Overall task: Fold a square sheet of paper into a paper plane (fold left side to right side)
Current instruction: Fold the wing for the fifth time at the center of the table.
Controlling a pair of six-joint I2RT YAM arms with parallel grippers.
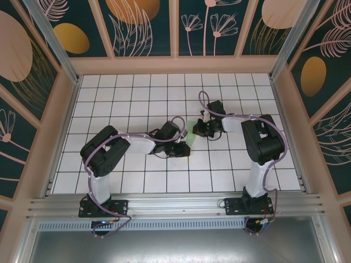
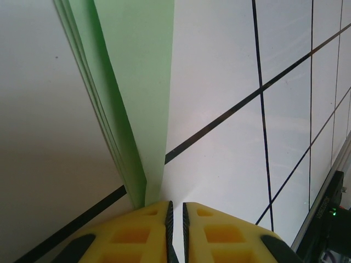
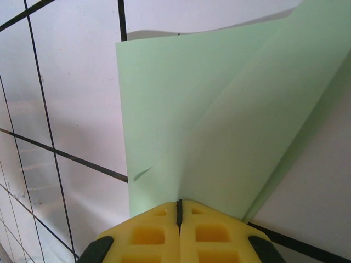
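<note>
Your right gripper (image 3: 179,205) was clamped fully shut on the sheet of paper (image 3: 219,120), pinching one edge. The pale green sheet curled up and away from the yellow fingertips (image 3: 148,233), with a small crease mark near the pinch. Your left gripper (image 2: 175,211) was almost shut, just a thin slit between the jaws. The sheet's folded layers narrowed down to the tip of one finger (image 2: 137,235), but I couldn't tell whether it actually had hold. In the top view both grippers met nose to nose near the middle of the white gridded surface (image 1: 109,93), with the sheet between them, mostly hidden.
</note>
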